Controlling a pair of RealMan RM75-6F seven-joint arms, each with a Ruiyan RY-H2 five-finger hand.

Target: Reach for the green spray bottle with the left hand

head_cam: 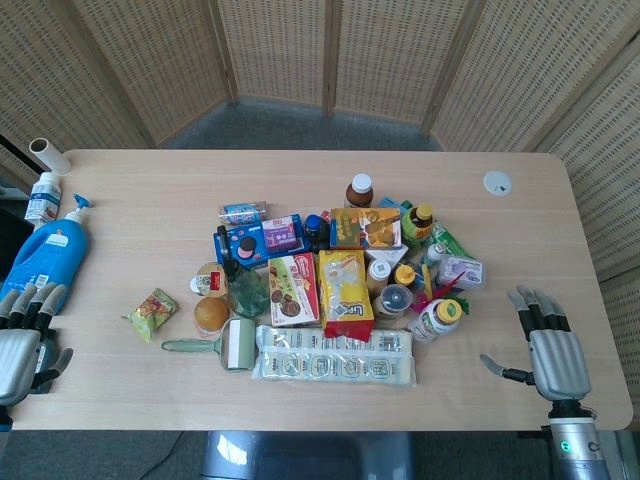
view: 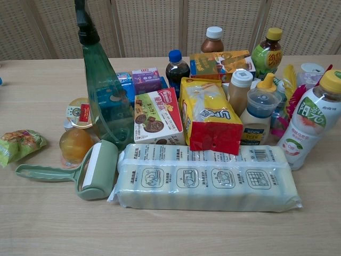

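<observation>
Green spray bottle (view: 109, 101): standing upright among the clustered goods, long axis vertical, dark trigger head at the top and wide translucent base on the tabletop (head_cam: 130, 390). From the head view the nozzle direction cannot be told. It stands just behind the green lint roller (view: 90, 170), beside a biscuit box (view: 155, 117) and an orange jar (view: 74, 144).

Legible print is scarce: the white bottle (view: 311, 125) at far right shows large letters resembling "H2O", and the squeeze bottle (view: 256, 128) carries a blue label too small to read.

Left hand (head_cam: 25, 345): at the near left tabletop edge, fingers spread, holding nothing, well apart from the spray bottle, which lies toward the centre. Right hand (head_cam: 550, 345): at the near right, fingers likewise spread and empty.
</observation>
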